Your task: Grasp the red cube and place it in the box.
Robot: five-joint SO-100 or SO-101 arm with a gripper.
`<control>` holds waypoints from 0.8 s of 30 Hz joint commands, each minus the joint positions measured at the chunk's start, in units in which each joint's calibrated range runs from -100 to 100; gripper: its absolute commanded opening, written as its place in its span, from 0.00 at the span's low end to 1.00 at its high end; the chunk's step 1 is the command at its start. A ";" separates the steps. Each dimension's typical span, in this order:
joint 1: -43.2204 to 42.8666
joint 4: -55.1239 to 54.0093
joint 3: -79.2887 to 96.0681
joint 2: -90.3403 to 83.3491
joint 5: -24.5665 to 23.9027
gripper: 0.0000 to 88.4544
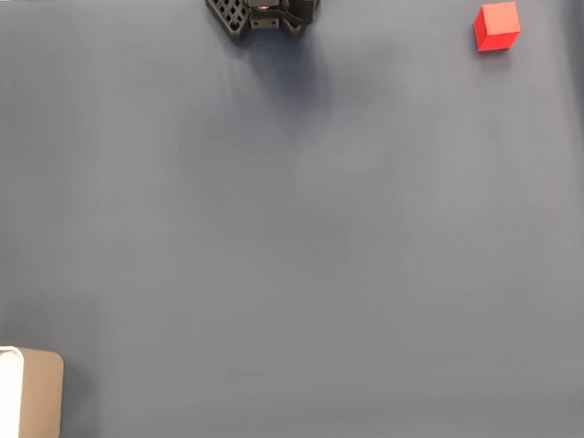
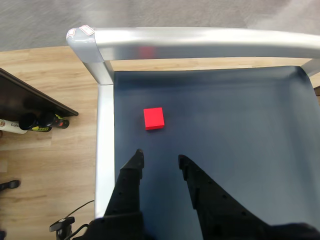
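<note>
- The jaws (image 2: 160, 159) fill the bottom of the wrist view, black, standing apart and holding nothing.
- The counter (image 2: 240, 130) is covered in dark blue-grey, with a silver rail along its far and left edges in the wrist view.
- The box (image 1: 39, 397) sits at the lower left of the fixed view, well apart from the cube.
- The red cube (image 2: 153, 118) lies just ahead of the jaws, near the left rail; in the fixed view it sits at the upper right (image 1: 496, 26).
- The approach is in hand; next the jaws likely need to go forward and down, straddling the cube before closing.
</note>
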 commanded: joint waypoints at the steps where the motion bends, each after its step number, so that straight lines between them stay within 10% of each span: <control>1: -1.08 -1.46 -0.46 -0.94 -1.12 0.22; 24: -0.30 -5.64 2.56 1.83 -0.88 0.35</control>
